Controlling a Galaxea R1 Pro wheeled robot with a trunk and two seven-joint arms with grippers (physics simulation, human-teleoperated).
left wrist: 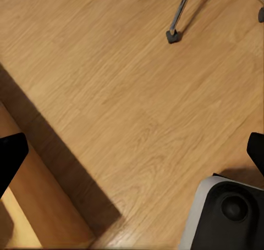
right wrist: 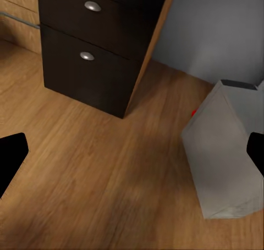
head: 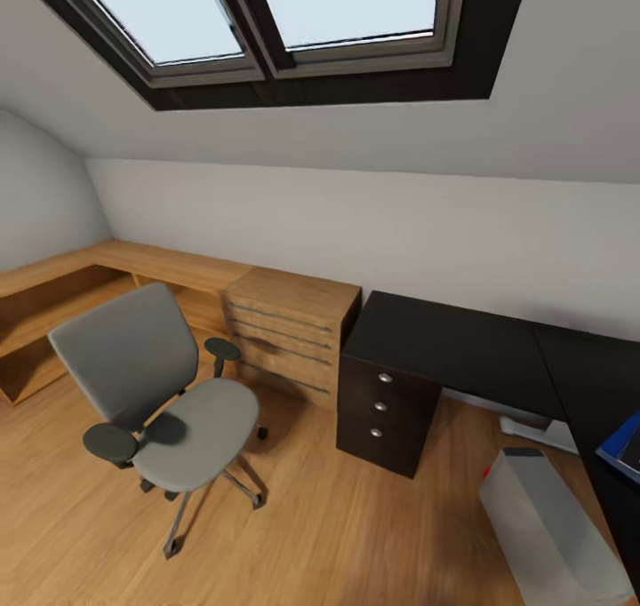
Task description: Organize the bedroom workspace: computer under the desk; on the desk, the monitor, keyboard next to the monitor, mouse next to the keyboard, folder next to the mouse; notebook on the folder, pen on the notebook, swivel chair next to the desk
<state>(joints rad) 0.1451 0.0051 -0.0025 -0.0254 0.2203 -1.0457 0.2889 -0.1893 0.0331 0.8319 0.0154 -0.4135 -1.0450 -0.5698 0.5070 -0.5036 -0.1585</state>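
The grey swivel chair [head: 169, 393] stands on the wood floor at the left, its seat bare, well apart from the black desk [head: 453, 339]. The silver-grey computer [head: 551, 526] sits on the floor right of the desk's drawers, by the knee opening; it is also in the right wrist view [right wrist: 225, 151]. A corner of the blue folder [head: 622, 442] lies on the desk at the right edge, with something dark on it that the frame cuts off. My left gripper [left wrist: 132, 156] hangs open over bare floor near the chair's base [left wrist: 173, 33]. My right gripper [right wrist: 132, 154] is open between drawers [right wrist: 88, 46] and computer. Monitor, keyboard, mouse and pen are out of view.
A light wooden chest of drawers [head: 289, 335] stands between chair and desk, with a low wooden shelf unit [head: 53, 286] along the left wall. A pale flat thing [head: 533, 428] lies on the floor under the desk. My base [left wrist: 225, 214] and a wooden edge [left wrist: 33, 206] are below the left gripper.
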